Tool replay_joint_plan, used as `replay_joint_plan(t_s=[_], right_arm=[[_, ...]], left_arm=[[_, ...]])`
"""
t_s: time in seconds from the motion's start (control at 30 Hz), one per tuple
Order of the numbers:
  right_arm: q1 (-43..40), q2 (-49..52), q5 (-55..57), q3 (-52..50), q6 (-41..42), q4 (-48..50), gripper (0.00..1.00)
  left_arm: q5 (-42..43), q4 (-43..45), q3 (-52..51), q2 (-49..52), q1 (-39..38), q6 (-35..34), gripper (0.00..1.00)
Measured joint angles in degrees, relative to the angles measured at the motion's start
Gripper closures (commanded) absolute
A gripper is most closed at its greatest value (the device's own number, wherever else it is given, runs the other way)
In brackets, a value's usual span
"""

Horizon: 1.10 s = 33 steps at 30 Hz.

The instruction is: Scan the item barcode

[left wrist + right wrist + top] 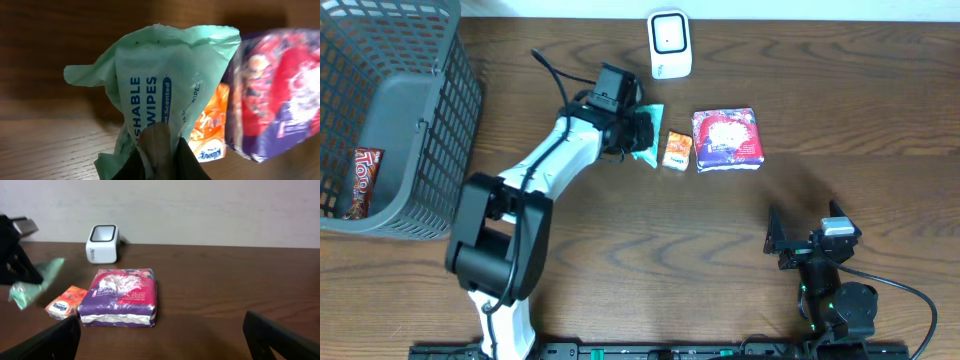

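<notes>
Near the scanner [670, 44], the wipes pack [155, 85] is pinched at its edge by the left pincer [159, 150] and may be dropped.

The crumpled mint-green wipes pack [649, 150] is pinched up near the white scanner [670, 45].

Bare tabletop [860, 120] upper right and lower centre: open passage. Basket [420, 130] walls off far left. Scanner [670, 44] top centre; orange packet [677, 150] and purple pack [727, 139] sit side by side below it. Left arm [550, 160] slants across centre-left.
</notes>
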Motion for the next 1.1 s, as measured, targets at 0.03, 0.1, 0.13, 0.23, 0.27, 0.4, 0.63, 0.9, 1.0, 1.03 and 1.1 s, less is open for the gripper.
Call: replay_joint_plan(t_s=[0.03, 0.1, 0.13, 0.23, 0.27, 0.4, 0.63, 0.9, 1.0, 1.03, 1.1], right_arm=[[0.00, 0.00, 0.02, 0.00, 0.00, 0.00, 0.01], [0.00, 0.00, 0.02, 0.00, 0.00, 0.00, 0.01], [0.00, 0.00, 0.00, 0.00, 0.00, 0.00, 0.01], [0.00, 0.00, 0.02, 0.00, 0.00, 0.00, 0.01], [0.00, 0.00, 0.00, 0.00, 0.02, 0.00, 0.01], [0.00, 0.00, 0.00, 0.00, 0.00, 0.00, 0.01], [0.00, 0.00, 0.02, 0.00, 0.02, 0.00, 0.01], [0.00, 0.00, 0.00, 0.00, 0.00, 0.00, 0.01], [0.00, 0.00, 0.02, 0.00, 0.00, 0.00, 0.01], [0.00, 0.00, 0.02, 0.00, 0.02, 0.00, 0.01], [0.00, 0.00, 0.00, 0.00, 0.00, 0.00, 0.01]], left_arm=[[-0.07, 0.00, 0.00, 0.50, -0.24, -0.02, 0.92], [-0.46, -0.04, 0.00, 1.14, -0.74, -0.48, 0.93], [-0.85, -0.04, 0.00, 1.27, -0.92, -0.74, 0.93], [-2.56, -0.02, 0.00, 1.33, -1.40, -2.01, 0.78], [-2.95, 0.00, 0.00, 1.33, -1.55, -2.49, 0.66], [-4.15, 0.02, 0.00, 1.33, -1.86, -3.72, 0.38], [-4.85, 0.44, -0.09, 0.61, -1.66, -5.90, 0.28], [-5.29, 3.50, -0.44, -15.96, 1.88, -7.08, 0.27], [-5.31, 3.45, -0.42, -23.98, 3.72, -7.08, 0.27], [-5.31, 3.43, -0.37, -26.53, 4.39, -7.08, 0.27], [-5.31, 3.02, -0.22, -30.95, 5.68, -7.08, 0.27]])
